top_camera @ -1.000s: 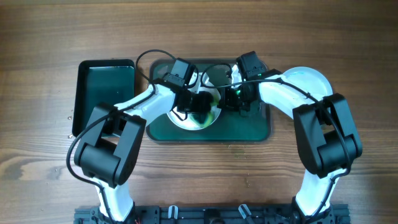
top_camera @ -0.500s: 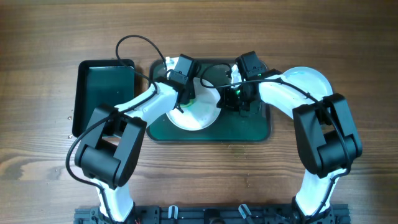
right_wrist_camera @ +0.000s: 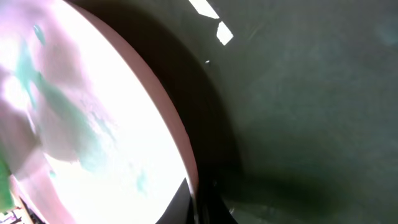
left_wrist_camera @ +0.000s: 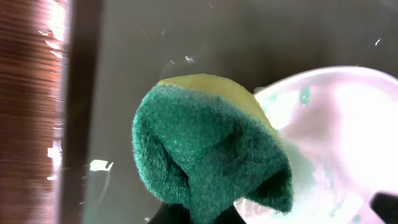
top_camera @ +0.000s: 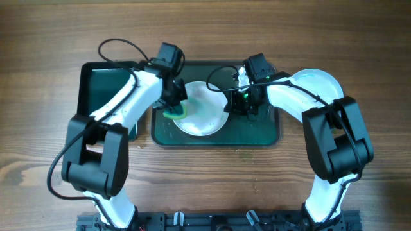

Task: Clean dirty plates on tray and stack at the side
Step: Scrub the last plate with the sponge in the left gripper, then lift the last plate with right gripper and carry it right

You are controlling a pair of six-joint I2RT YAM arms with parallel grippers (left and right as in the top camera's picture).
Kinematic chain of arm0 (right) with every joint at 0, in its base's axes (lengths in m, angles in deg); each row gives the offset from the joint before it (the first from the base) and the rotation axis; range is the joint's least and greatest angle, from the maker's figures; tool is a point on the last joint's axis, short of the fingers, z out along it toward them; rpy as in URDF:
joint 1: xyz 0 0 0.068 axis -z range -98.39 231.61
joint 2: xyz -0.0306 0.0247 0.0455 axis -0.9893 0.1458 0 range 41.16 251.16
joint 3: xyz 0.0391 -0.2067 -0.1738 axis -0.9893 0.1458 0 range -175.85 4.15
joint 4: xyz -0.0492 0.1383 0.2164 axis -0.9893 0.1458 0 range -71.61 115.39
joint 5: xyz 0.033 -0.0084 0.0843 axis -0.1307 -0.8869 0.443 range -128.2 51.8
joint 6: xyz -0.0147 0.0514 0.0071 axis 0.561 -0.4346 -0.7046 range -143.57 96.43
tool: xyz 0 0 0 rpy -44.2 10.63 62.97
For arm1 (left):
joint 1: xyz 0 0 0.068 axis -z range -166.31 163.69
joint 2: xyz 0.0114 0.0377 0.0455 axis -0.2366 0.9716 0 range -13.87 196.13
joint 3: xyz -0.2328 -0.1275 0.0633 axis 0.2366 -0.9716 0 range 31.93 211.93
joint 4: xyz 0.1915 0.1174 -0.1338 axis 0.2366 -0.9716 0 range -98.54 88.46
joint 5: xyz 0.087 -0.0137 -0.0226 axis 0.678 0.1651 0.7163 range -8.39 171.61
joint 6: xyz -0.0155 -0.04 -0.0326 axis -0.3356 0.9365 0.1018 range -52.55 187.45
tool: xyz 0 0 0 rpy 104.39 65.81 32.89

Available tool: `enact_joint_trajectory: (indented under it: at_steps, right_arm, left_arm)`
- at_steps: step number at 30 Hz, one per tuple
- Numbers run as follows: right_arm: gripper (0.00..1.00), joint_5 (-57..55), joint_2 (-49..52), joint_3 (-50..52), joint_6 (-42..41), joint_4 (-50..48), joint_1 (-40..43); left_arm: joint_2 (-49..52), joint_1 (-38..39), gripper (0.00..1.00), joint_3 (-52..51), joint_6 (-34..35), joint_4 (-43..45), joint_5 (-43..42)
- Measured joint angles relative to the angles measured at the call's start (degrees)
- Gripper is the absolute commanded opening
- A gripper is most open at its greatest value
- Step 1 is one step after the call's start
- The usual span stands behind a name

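On the big green tray [top_camera: 257,133] at mid-bench [top_camera: 334,38], we see the white plate [top_camera: 204,110] gripped at its 3 o'clock rim by the right claw [top_camera: 239,106], seemingly to steady it for scrubbing. At the plate's 9 o'clock edge the left claw [top_camera: 173,106] is clenched on a folded green-and-yellow sponge [top_camera: 174,113]. Teal streaks mark the plate. Both claws' fingers are largely hidden, and we can make out another white plate right of the tray.

Sponge [left_wrist_camera: 211,149]: folded; green scouring face outward, yellow backing behind.
Small tray [top_camera: 103,86]: dark, narrow, at left.
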Motion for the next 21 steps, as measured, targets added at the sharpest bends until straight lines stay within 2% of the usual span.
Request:
enact_joint_trajectory:
  at_steps: [5, 8, 18, 21]
  right_arm:
    - [0.04, -0.28, -0.02, 0.0, 0.0, 0.07, 0.0]
    - [0.04, -4.33, -1.42, 0.07, -0.11, 2.25, -0.02]
    - [0.04, -37.05, -21.11, 0.92, -2.36, 13.94, -5.33]
    - [0.04, -48.28, -24.04, 0.92, -3.26, 16.57, -8.09]
  left_arm:
    - [-0.52, -1.92, 0.04, 1.01, 0.02, -0.87, -0.42]
    - [-0.52, -1.92, 0.04, 1.01, 0.02, -0.85, -0.42]
    - [-0.52, -1.92, 0.04, 1.01, 0.02, 0.2, -0.39]
    - [-0.52, -1.92, 0.04, 1.03, 0.0, 0.22, -0.39]
